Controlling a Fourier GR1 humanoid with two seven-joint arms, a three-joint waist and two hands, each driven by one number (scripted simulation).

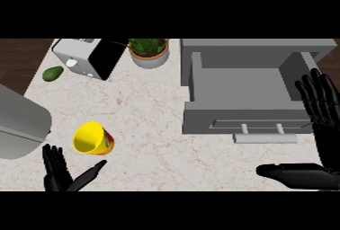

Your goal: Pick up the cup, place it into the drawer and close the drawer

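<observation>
The right hand point(324, 130) is at the right edge, fingers straight and spread, thumb stretched leftward near the lower edge, holding nothing. Just left of it stands the grey drawer point(242, 90), pulled open, its pale handle point(263, 138) on the near face. The left hand point(63, 173) is at the near left, fingers apart and empty. Just beyond it the yellow cup point(91, 139) stands upright on the marble worktop point(153, 117). Farther off are a toaster point(86, 56), an avocado point(53, 73) and a potted plant point(149, 51).

Yellow cup point(92, 139) upright, mouth facing up, on counter point(146, 117); grey drawer point(247, 96) open, w/ handle toward front.
</observation>
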